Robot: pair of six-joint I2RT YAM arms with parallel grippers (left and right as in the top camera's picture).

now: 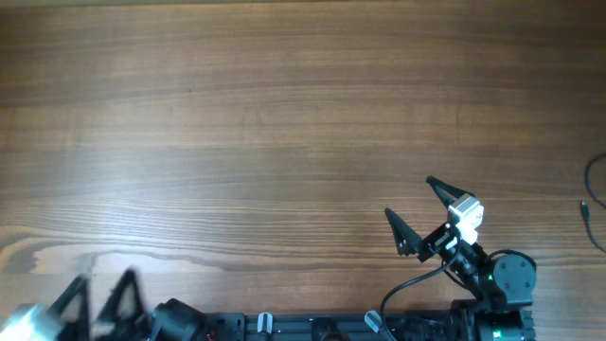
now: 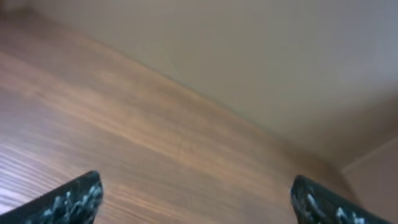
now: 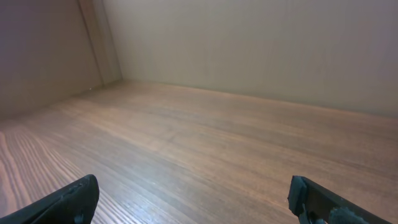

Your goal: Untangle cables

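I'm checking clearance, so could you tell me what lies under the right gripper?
Only wood of the table shows beneath the right gripper; the cables lie apart at the edge. Beneath its fingers is hidden.

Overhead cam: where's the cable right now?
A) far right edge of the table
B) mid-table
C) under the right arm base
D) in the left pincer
A: the thin dark cable shows only at the far right edge of the table, apart from the open right pincer, which holds nothing.
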